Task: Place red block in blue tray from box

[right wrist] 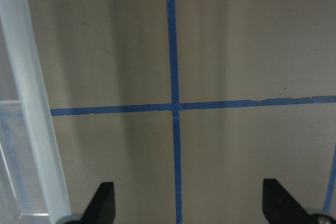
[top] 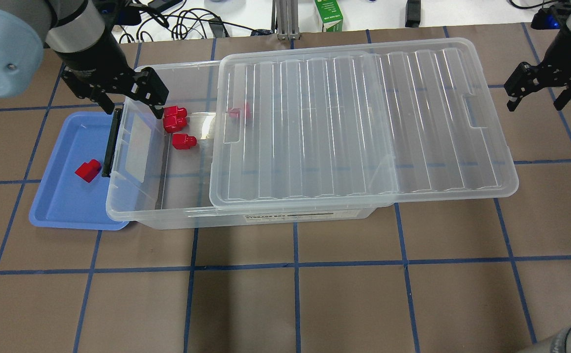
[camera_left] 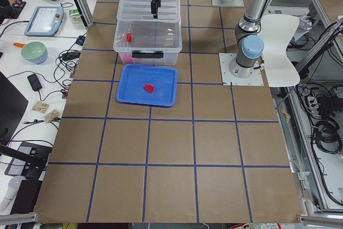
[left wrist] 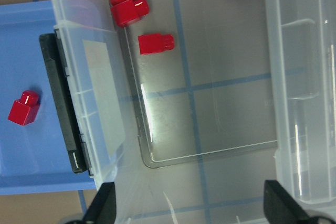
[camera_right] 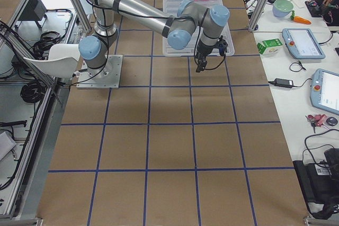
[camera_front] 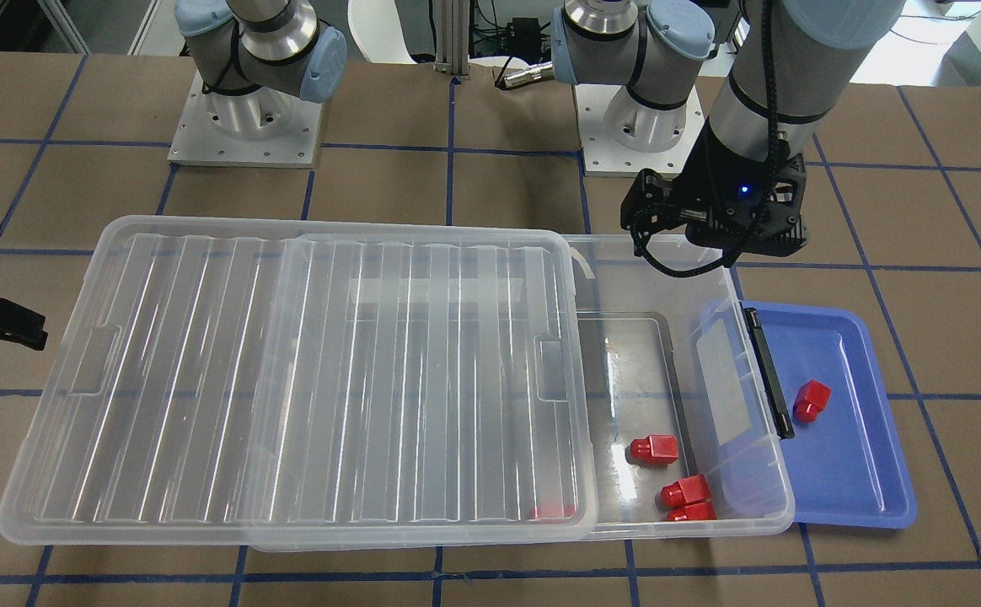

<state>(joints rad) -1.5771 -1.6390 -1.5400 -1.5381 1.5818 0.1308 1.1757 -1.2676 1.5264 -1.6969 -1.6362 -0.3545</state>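
The clear box [top: 138, 216] has its ribbed lid [top: 364, 122] slid aside, leaving the end by the black latch [top: 110, 142] open. Three red blocks [top: 174, 112] [top: 174, 122] [top: 184, 141] lie in the open end. Another [top: 240, 111] shows faintly under the lid. One red block [top: 88, 170] lies in the blue tray [top: 64, 206] beside the latch end. My left gripper [top: 128, 95] is open and empty above the open end; its wrist view looks down on the blocks [left wrist: 155, 43]. My right gripper [top: 540, 93] is open and empty, beyond the box's other end.
The blue tray's edge is tucked under the box's latch end [camera_front: 773, 371]. The lid overhangs the box's far end toward the right gripper [camera_front: 2, 324]. Both arm bases [camera_front: 246, 126] stand at the table's back. A green carton [top: 328, 14] and cables lie off the table.
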